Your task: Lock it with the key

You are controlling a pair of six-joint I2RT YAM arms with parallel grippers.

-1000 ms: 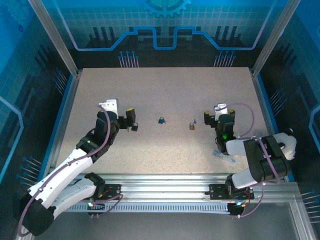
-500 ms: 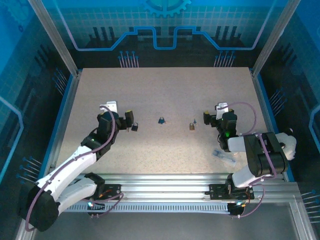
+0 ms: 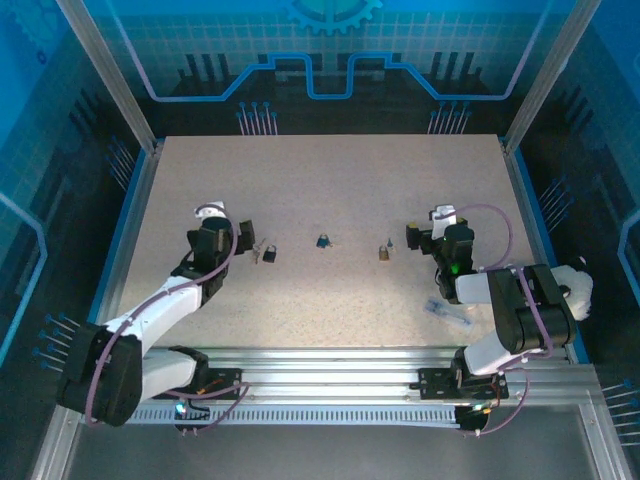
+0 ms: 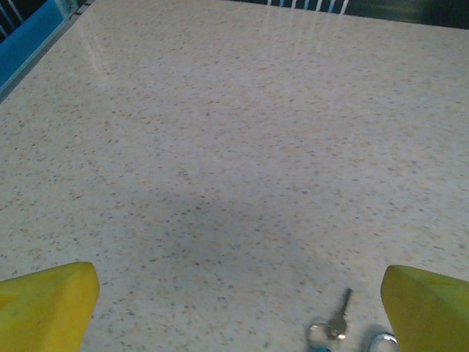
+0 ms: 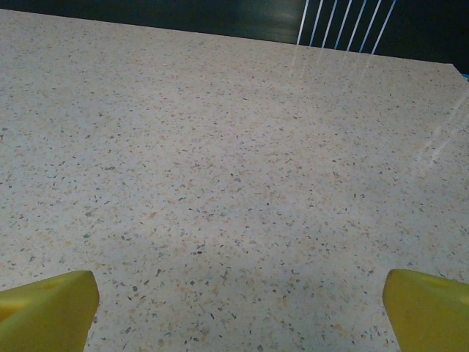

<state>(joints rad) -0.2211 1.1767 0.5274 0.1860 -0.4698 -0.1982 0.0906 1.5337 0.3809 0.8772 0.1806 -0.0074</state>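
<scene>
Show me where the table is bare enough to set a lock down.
The far half of the table, behind the lock row, is bare; so is the near-centre strip before the front rail. Crowded: the row from left gripper through dark padlock, blue padlock, brass padlock to right gripper.

1. Table [image 3: 330, 180] was beige, finely speckled.
2. Fingertips [image 4: 47, 304] of left gripper [image 4: 234, 308] were yellow.
3. Key [image 4: 338, 317], lower right, was silver.
4. Centre padlock [image 3: 324, 240] was blue; right padlock [image 3: 383, 252] brass.
5. Back wall [image 3: 200, 40] was blue, gridded.
</scene>
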